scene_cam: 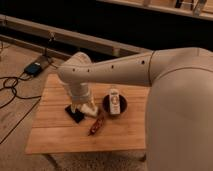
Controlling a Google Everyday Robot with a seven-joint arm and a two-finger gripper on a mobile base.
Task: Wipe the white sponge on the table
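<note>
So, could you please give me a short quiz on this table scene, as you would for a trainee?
1. True or false: the white remote lies flat on the planks of the wooden table.
2. Where is the pincer? A) low over the table, at the black slab; B) resting on the remote; C) raised high above the table.
3. Which item lies nearest the table's front edge?
Key: 1 false, it rests across the dark bowl; 2 A; 3 the reddish-brown oblong item.
</note>
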